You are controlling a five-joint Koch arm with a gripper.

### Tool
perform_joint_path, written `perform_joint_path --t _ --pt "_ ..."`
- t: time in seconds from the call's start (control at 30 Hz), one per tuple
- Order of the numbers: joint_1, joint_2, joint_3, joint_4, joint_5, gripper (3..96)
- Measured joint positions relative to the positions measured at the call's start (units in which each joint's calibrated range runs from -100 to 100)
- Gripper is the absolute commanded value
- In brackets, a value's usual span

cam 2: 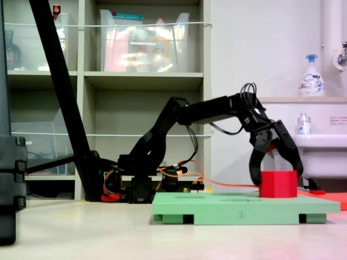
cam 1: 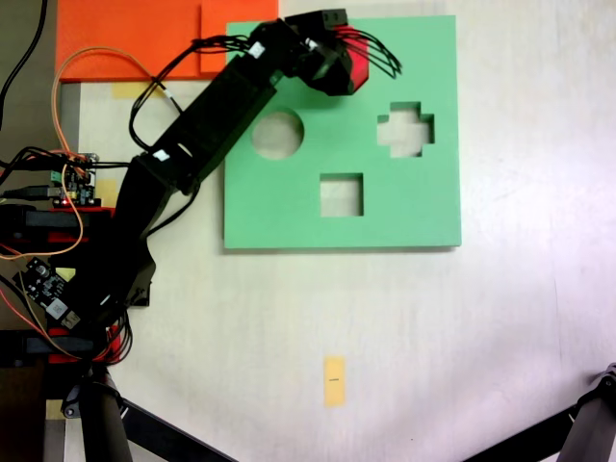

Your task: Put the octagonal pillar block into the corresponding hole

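The small bright red foam block point(cam 2: 278, 184) stands on the flat green foam board point(cam 2: 238, 208) at its far edge, between the spread jaws of the black gripper point(cam 2: 277, 167). The board lies on a pale tabletop point(cam 1: 385, 327); shelving point(cam 2: 141, 81) stands behind.

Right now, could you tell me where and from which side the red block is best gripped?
Grip the red block across two opposite flat side faces, coming from above. It stands upright on the green board, sides exposed, and the tool already straddles it.
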Motion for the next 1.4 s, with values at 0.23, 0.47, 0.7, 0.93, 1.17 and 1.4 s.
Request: perform_joint_path --t 0.23,0.47,0.7,0.93,1.17,1.4 --pt "-0.29 1.09 0.20 0.29 -0.05 76.2" --pt "-0.24 -0.96 2.06 -0.69 0.05 95.6" --pt "-1.66 -30.92 2.16 -10.28 -2.44 93.6" --pt "-13.28 -71.00 2.35 -15.27 -38.58 62.6" --pt "-27.11 -74.69 -0.98 -10.57 -58.90 62.6" --pt "-31.06 -100.00 -87.70 45.81 -63.05 54.3"
